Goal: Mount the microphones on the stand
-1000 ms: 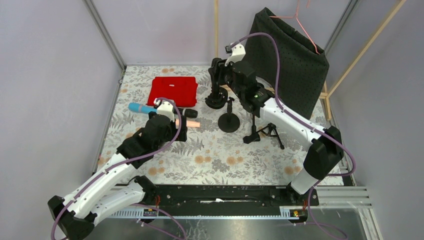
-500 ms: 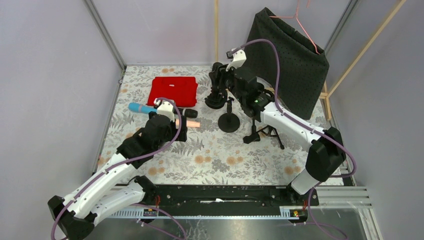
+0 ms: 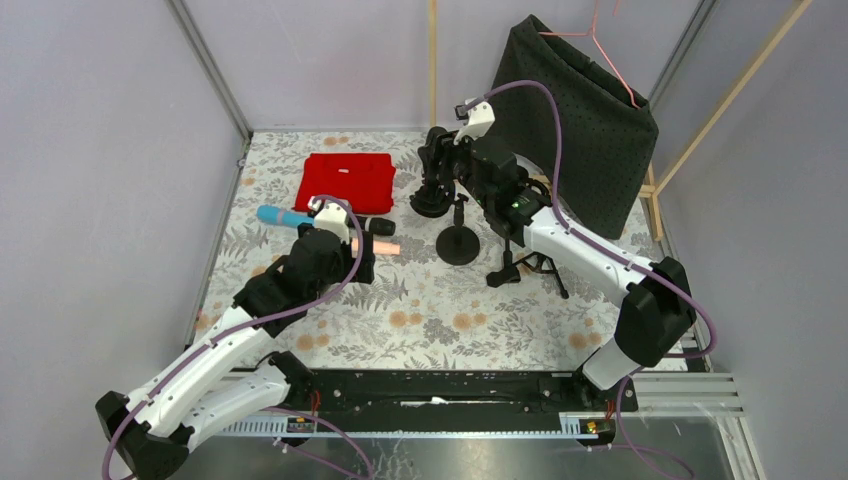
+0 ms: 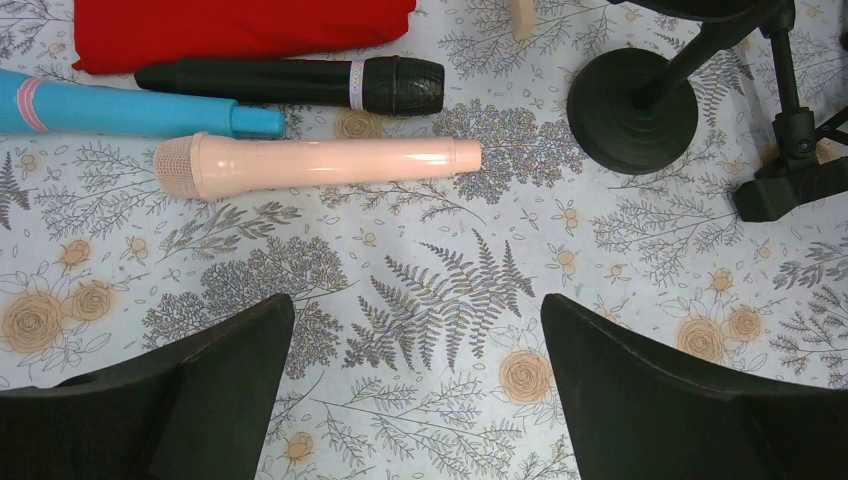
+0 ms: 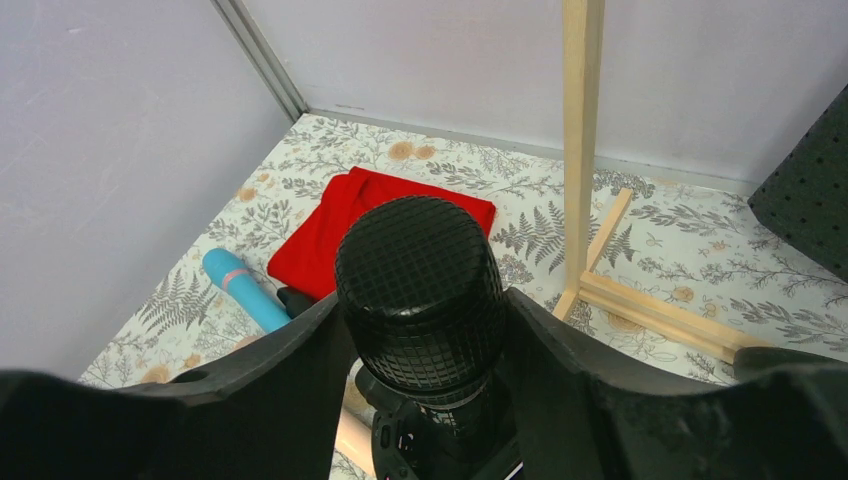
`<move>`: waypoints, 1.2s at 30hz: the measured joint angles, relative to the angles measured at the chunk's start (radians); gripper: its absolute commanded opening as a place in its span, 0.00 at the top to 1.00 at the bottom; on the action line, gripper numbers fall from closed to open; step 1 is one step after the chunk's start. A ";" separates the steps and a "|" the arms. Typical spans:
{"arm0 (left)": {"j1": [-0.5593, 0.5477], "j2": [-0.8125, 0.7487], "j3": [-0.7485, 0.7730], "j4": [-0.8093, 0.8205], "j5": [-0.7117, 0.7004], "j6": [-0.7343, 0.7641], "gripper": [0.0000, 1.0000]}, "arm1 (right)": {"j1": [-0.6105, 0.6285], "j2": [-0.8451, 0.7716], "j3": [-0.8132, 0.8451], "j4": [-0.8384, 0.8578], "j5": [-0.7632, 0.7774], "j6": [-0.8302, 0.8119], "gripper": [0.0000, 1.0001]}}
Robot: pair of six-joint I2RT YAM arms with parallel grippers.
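Note:
A black microphone (image 5: 420, 280) stands upright on a round-based stand (image 3: 431, 205) at the back of the table. My right gripper (image 5: 425, 300) is opening around its grille head, a finger to either side. Three more microphones lie side by side on the floral cloth: a light blue one (image 4: 130, 112), a peach-pink one (image 4: 320, 165) and a second black one (image 4: 300, 84). My left gripper (image 4: 415, 390) hangs open just short of the pink one, holding nothing. An empty round-based stand (image 4: 632, 110) and a tripod stand (image 3: 525, 262) are to the right.
A red cloth (image 4: 230, 25) lies behind the loose microphones. A wooden frame (image 5: 583, 150) and a black dotted panel (image 3: 580, 110) stand at the back right. The grey enclosure walls close in at left and rear.
My right wrist has shifted slightly to the right and turned a little while staying around the upright microphone's head. The left arm and the loose microphones have not moved.

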 measured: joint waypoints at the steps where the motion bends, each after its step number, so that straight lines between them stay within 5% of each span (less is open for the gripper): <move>1: 0.000 0.000 0.000 0.000 0.000 0.000 0.01 | 0.000 0.000 0.000 -0.001 0.000 -0.001 0.33; 18: 0.002 0.007 0.000 0.000 0.004 0.000 0.01 | 0.000 -0.037 -0.004 -0.014 0.002 -0.005 0.09; 36: 0.003 0.007 0.000 0.000 0.013 0.000 0.01 | 0.000 -0.149 -0.005 -0.045 0.035 -0.046 0.00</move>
